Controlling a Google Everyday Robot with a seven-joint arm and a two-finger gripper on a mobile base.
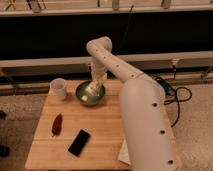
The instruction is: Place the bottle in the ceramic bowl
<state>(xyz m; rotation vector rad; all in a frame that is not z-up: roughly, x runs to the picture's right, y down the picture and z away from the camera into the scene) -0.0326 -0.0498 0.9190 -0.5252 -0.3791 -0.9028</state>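
The green ceramic bowl [90, 94] sits at the back of the wooden table [100, 130], right of the cup. My gripper [95, 86] hangs over the bowl's middle, reaching down from the white arm. The whitish bottle [92, 90] is tilted at the gripper's tip, low inside the bowl. I cannot tell whether the gripper still holds it.
A translucent white cup [59, 88] stands left of the bowl. A dark red object [57, 124] and a black phone [79, 142] lie at the front left. A white packet [123, 152] is partly hidden behind my arm. Cables lie on the floor at right.
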